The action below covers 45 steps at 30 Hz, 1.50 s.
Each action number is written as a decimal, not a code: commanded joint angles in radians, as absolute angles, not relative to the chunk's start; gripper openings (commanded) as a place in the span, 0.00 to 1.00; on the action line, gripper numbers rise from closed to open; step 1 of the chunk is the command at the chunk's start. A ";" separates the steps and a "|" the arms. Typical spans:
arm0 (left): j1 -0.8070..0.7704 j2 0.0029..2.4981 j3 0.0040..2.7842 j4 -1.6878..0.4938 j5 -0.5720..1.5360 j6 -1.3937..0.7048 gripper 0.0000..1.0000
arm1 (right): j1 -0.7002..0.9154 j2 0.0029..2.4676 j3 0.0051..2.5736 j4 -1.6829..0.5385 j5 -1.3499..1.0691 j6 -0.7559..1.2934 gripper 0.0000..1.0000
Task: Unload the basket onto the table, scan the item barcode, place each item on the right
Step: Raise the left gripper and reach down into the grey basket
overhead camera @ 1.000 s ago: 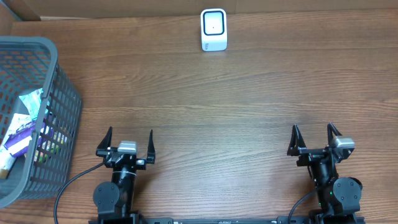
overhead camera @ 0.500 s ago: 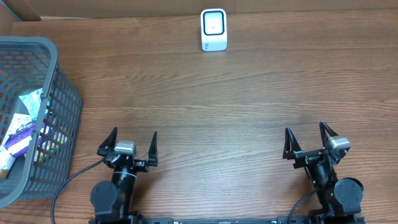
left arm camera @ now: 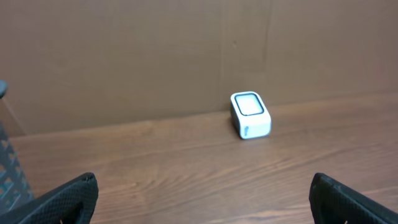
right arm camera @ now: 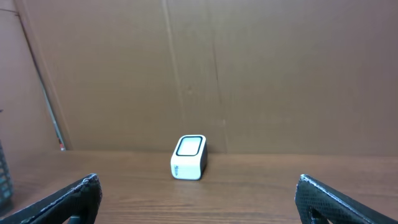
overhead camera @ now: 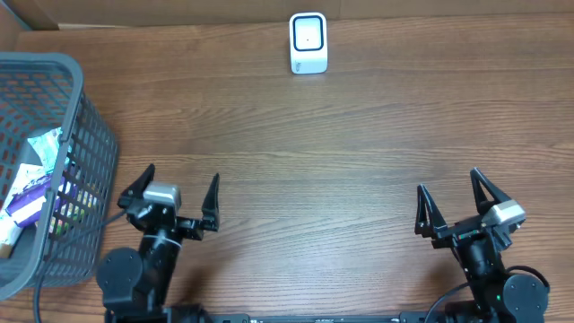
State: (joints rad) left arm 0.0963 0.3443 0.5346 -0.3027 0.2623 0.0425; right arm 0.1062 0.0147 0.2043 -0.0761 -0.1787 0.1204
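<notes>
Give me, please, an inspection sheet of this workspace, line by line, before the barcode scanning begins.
Surface: wooden table, no spills seen.
Job's things: white scanner upright at the far edge; packaged items inside the grey basket at the left.
Clutter: nothing seen.
Grippers: left gripper and right gripper both open, holding nothing, at the near edge.
Cables: black cable loops from the left arm past the basket's near corner.
Surroundings: brown cardboard wall behind the scanner.
</notes>
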 commanded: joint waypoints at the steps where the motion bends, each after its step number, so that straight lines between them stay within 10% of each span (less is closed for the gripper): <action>1: 0.099 0.422 0.654 -0.335 0.332 0.049 1.00 | 0.107 0.012 0.269 -0.086 -0.190 0.128 1.00; 14: 0.099 0.787 1.140 -0.714 0.404 0.128 1.00 | 0.107 0.367 0.601 -0.207 -0.273 0.126 1.00; 31: 0.099 1.421 2.142 -1.491 0.401 0.176 0.99 | 0.107 1.246 1.652 -1.250 -0.271 0.071 1.00; 45: 0.181 1.570 2.184 -1.489 0.131 -0.136 1.00 | 0.107 1.459 1.682 -1.240 -0.402 0.077 1.00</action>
